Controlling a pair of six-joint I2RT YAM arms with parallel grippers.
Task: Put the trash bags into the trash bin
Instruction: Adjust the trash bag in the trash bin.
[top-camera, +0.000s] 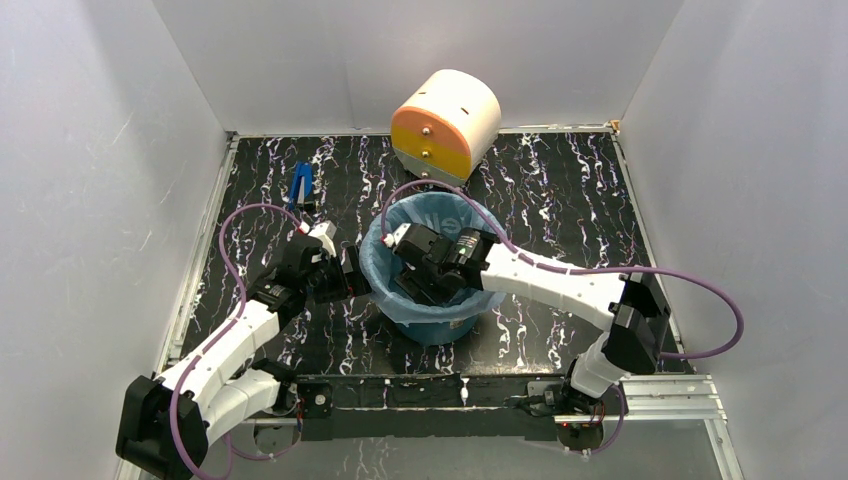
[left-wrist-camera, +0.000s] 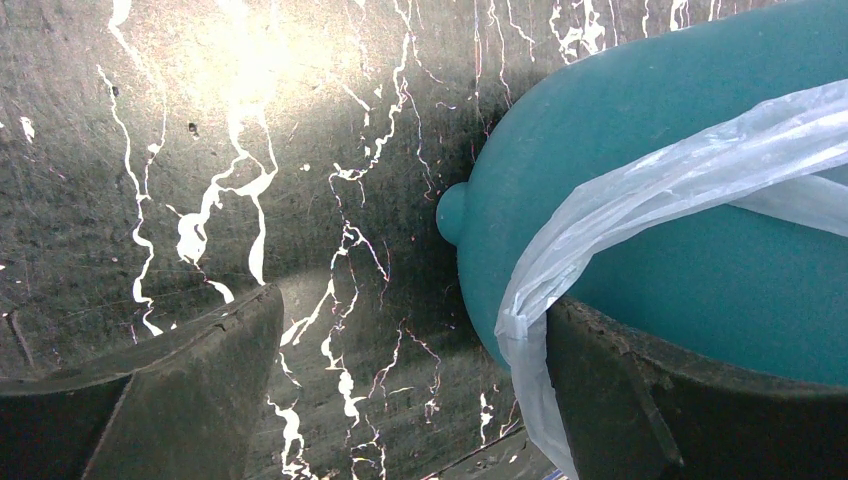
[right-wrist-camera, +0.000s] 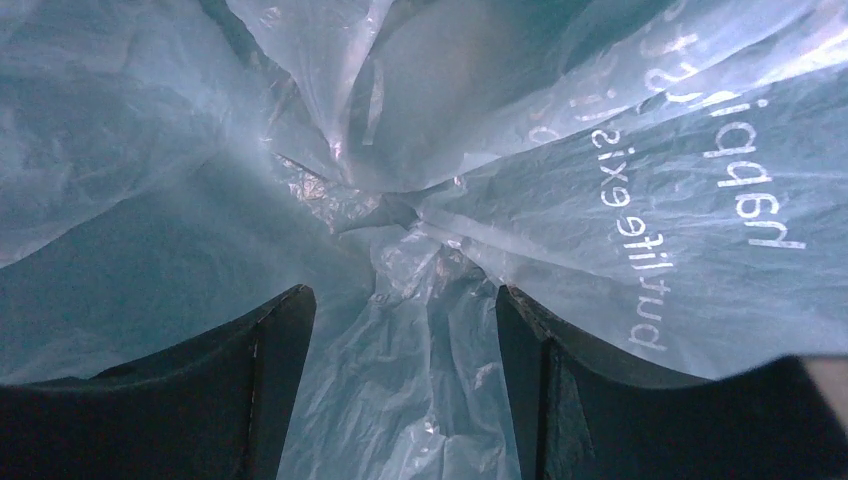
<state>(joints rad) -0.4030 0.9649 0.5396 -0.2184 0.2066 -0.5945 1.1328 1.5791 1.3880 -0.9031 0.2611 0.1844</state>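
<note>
Bag (right-wrist-camera: 400, 130) lines bin (left-wrist-camera: 690, 260); right tool (right-wrist-camera: 405, 305) gapes wide inside, left tool (left-wrist-camera: 412, 312) wide outside it.

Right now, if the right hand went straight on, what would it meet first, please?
Most likely the bag, bunched just ahead of the right hand inside the bin; depth is unclear.

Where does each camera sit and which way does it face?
Top external: above, behind the bases, looking down on table, both arms, bin.
Left wrist: beside the bin, facing its outer wall; left gripper open at bottom.
Right wrist: at the bin's mouth, looking into the bag; right gripper open at bottom.
Both wrist views share the bag.
</note>
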